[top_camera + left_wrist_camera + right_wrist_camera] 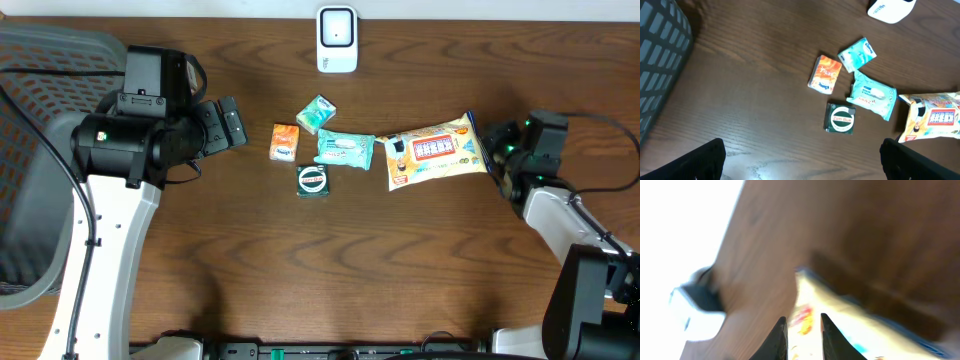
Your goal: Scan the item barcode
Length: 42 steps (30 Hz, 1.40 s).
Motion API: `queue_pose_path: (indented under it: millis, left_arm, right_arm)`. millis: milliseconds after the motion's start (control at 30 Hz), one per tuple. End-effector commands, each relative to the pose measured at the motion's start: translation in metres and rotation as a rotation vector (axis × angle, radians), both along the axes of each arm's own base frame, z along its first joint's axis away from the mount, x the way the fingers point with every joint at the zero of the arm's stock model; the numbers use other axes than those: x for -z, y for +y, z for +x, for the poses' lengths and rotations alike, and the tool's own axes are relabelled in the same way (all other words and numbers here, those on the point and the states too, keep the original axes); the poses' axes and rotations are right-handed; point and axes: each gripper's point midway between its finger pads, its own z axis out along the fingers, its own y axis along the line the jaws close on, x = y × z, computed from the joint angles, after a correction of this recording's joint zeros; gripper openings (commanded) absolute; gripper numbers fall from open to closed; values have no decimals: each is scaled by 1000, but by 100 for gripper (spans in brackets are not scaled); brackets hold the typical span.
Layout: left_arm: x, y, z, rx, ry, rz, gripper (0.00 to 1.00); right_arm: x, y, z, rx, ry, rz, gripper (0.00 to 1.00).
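the item in play looks to be the snack bag [435,150], a yellow printed pouch lying flat on the table [300,280], right of the small packets and below and to the right of the white scanner [337,38] at the far edge. the right gripper [493,152] sits at the bag's right end, touching or just beside its crimped edge. in the right wrist view its two fingers stand narrowly apart with the bag's blurred edge showing in the gap, and i cannot tell whether they pinch the film or only frame it. the left gripper [228,122] hangs wide and empty, well apart from the bag, beside the orange packet [285,141]. the bag is likely light, puffy and crinkly, with slick film that can slide out of a shallow pinch and contents that could crush. the flat sealed seam at the end is the sensible place to hold it, since it is stiff enough for a firm bite. held by one end, the bag will probably droop and swing, so the barcode face may need steadying before the scanner.
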Motion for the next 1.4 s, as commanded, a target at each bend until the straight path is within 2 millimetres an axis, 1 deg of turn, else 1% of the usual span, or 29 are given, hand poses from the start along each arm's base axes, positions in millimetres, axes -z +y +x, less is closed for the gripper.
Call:
queue_pose_path:
  millis: [0,67,100,167,200,267,333,400,467,533,600,700,767,833,900,1000,1133,1200,1267,1367]
  left_arm:
    - [-4,2,1,-3,-10,7,98]
    - [-4,2,1,-3,-10,7,98]
    - [-4,2,1,-3,-10,7,98]
    - [-4,2,1,-3,-10,7,98]
    - [-4,2,1,-3,-10,7,98]
    - [-4,2,1,-3,-10,7,98]
    - [-4,2,1,-3,-10,7,98]
    - [-4,2,1,-3,-10,7,98]
    - [-4,2,1,-3,-10,7,98]
    - [-4,2,1,-3,-10,7,98]
    - [-4,2,1,-2,-10,7,98]
    - [-4,2,1,-3,-10,7,98]
    - [-4,2,1,-3,-10,7,98]
    - [-4,2,1,-3,-10,7,98]
    - [-4,2,1,-3,-10,7,98]
    - [-4,2,1,-3,-10,7,98]
    - [-4,2,1,-3,-10,7,98]
    - [-4,2,1,-3,-11,7,98]
    - [-4,2,1,-3,-10,7,98]
    - [-4,2,1,-3,-10,7,98]
  right_arm:
    - [-17,39,6,-235,-52,24,16]
    - [-7,51,-4,-265,10,39,15]
    - [1,57,-11,-275,53,49,12]
    - [18,64,-29,-274,161,66,8]
    - [30,64,-41,-253,238,73,6]
    - [50,60,-67,-190,386,77,1]
    - [65,50,-90,-104,515,59,1]
    - [72,40,-102,-47,574,21,2]
    - [75,28,-105,-7,585,-36,5]
    - [76,20,-103,24,577,-71,7]
    - [73,18,-95,35,539,-79,9]
    - [69,17,-83,40,488,-77,8]
    - [68,17,-82,67,482,-56,8]
    - [69,20,-83,75,488,-32,7]
    - [71,26,-86,52,498,-3,6]
    - [73,41,-92,-2,516,58,6]
    - [79,51,-101,-33,544,60,1]
    - [81,56,-103,-38,551,63,1]
    - [81,56,-102,-37,545,42,1]
    - [80,49,-97,-6,526,-3,1]
